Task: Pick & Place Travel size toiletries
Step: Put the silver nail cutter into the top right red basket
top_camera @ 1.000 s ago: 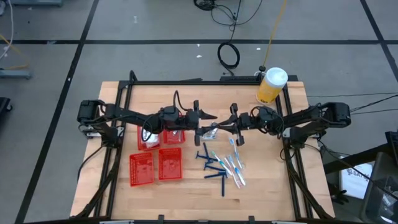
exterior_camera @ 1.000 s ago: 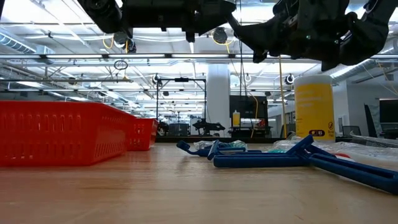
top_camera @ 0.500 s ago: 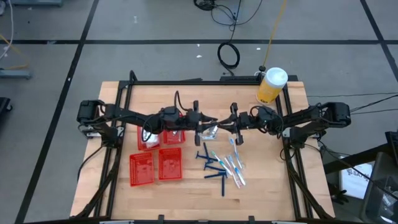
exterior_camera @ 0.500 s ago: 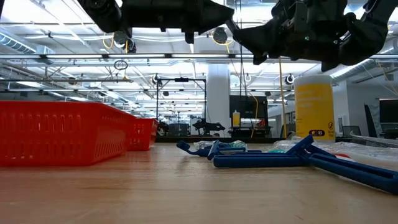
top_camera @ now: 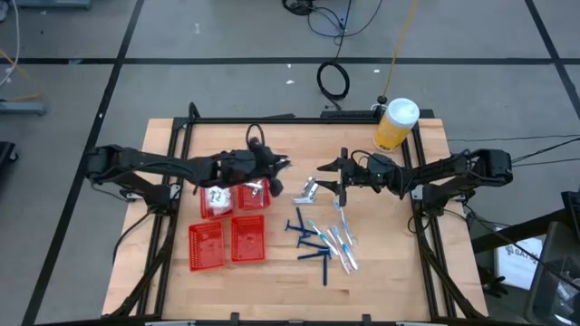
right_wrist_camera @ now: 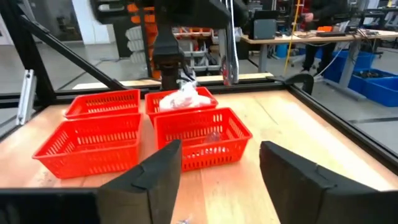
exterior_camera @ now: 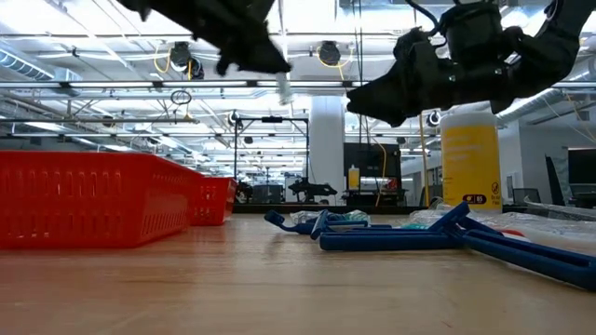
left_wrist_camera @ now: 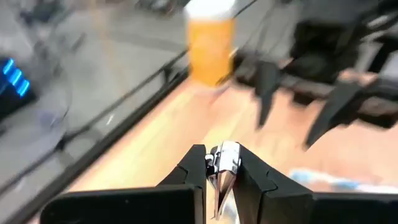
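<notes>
My left gripper (top_camera: 277,167) hangs above the right edge of the far-right red basket (top_camera: 253,196), shut on a small silver nail clipper. The clipper also shows as a slim upright piece (right_wrist_camera: 229,61) in the right wrist view. My right gripper (top_camera: 330,177) stands open and holds nothing, a little to the clipper's right and facing it. Dark blue razors and light-blue toothbrushes (top_camera: 323,241) lie in a loose heap on the wood near the table's middle. Silver pieces (top_camera: 310,190) lie on the wood between the two grippers. My left gripper pinches the silver clipper's upper part (left_wrist_camera: 226,155) between its two fingers. The fingers come nearly level from the table's left and lie across the clipper. The clipper hangs upright below them (right_wrist_camera: 230,71), lifted clear above the baskets' right side.
Several red mesh baskets (top_camera: 227,243) stand in a block left of centre; one holds white packets (right_wrist_camera: 185,98). A yellow jar with a white lid (top_camera: 395,125) stands at the far right corner. A dark frame (top_camera: 299,119) rims the table.
The two grippers met at the table's middle. My right gripper has opened and let go. My left gripper, shut on the silver nail clipper, has drawn back toward the table's left over the baskets and tipped slightly down from level, carrying the clipper clear.
</notes>
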### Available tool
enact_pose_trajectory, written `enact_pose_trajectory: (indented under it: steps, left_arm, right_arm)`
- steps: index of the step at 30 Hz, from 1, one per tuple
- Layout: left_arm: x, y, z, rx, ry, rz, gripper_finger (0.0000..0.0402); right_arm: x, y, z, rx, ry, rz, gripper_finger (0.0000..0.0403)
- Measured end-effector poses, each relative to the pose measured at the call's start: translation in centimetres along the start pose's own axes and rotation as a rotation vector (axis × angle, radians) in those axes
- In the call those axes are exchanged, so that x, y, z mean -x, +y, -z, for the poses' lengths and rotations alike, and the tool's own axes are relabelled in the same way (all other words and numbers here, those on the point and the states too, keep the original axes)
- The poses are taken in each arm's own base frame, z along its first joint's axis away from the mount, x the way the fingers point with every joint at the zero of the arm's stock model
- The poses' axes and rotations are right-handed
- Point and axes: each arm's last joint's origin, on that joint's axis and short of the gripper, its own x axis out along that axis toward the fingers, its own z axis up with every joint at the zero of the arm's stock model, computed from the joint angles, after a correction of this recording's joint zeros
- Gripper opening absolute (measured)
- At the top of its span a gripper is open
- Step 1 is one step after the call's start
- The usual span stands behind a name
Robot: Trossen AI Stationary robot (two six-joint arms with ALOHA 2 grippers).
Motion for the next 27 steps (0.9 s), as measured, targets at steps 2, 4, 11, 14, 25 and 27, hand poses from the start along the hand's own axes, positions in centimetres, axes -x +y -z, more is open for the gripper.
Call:
enact_pose_trajectory:
  steps: [2, 4, 11, 14, 25, 27]
  left_arm:
    - [0.7, 0.5, 0.6, 0.051, 0.088, -0.044, 0.0033]
    - [1.2, 0.6, 1.5, 0.1, 0.182, -0.083, 0.0033]
    - [2.2, 0.2, 4.5, 0.261, 0.426, -0.183, 0.0033]
    - [2.6, -0.2, 4.9, 0.3, 0.453, -0.198, 0.0033]
    - [3.0, 0.0, 7.0, 0.343, 0.516, -0.243, 0.0033]
    - [2.8, 0.3, 7.4, 0.363, 0.511, -0.247, 0.0033]
  right_arm:
    - [0.0, -0.2, 0.0, -0.001, 0.005, 0.007, 0.0215]
    - [0.0, -0.4, 0.1, 0.001, 0.013, 0.015, 0.0218]
    - [0.1, -0.9, 0.4, 0.002, 0.045, 0.038, 0.0208]
    - [0.2, -1.0, 0.6, -0.001, 0.064, 0.042, 0.0204]
    - [0.2, -1.0, 0.7, -0.002, 0.069, 0.042, 0.0201]
    - [0.2, -1.0, 0.6, -0.001, 0.063, 0.042, 0.0201]
